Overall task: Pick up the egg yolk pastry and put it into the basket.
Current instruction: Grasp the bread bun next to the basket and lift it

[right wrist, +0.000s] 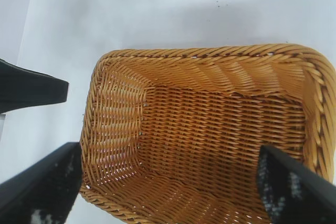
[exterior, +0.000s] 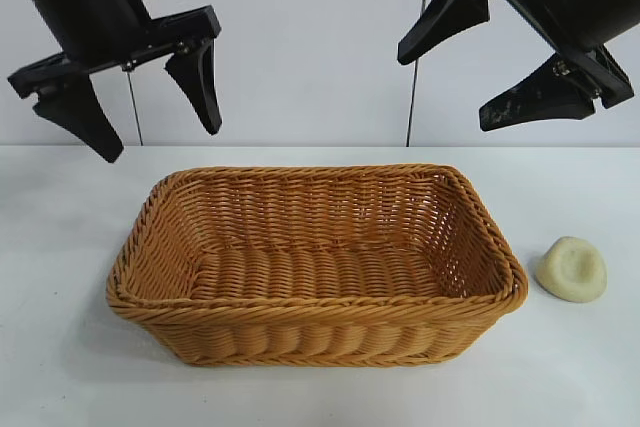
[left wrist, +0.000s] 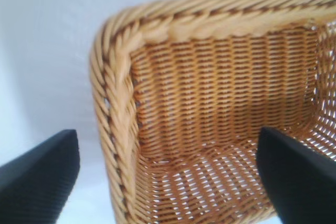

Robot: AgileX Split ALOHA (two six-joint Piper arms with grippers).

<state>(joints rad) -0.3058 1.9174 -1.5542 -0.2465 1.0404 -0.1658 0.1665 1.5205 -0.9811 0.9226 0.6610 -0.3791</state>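
Nearest the camera, the large rectangular orange-brown woven wicker basket [exterior: 315, 265] sits on the white counter [exterior: 60, 247], and the small pale cream-yellow domed egg yolk pastry [exterior: 571, 269] lies on the counter just beside its right end, outside the rim. Farther back and raised above the basket's left end, the black left hand [exterior: 140, 102] points steeply down with fingers spread wide and holding nothing. The black right hand [exterior: 495, 62] hangs high over the right end, angled down toward the basket, likewise wide and bare.

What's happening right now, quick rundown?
Left gripper and right gripper open, empty, above basket. Egg yolk pastry on table beside basket. Nothing in the way.
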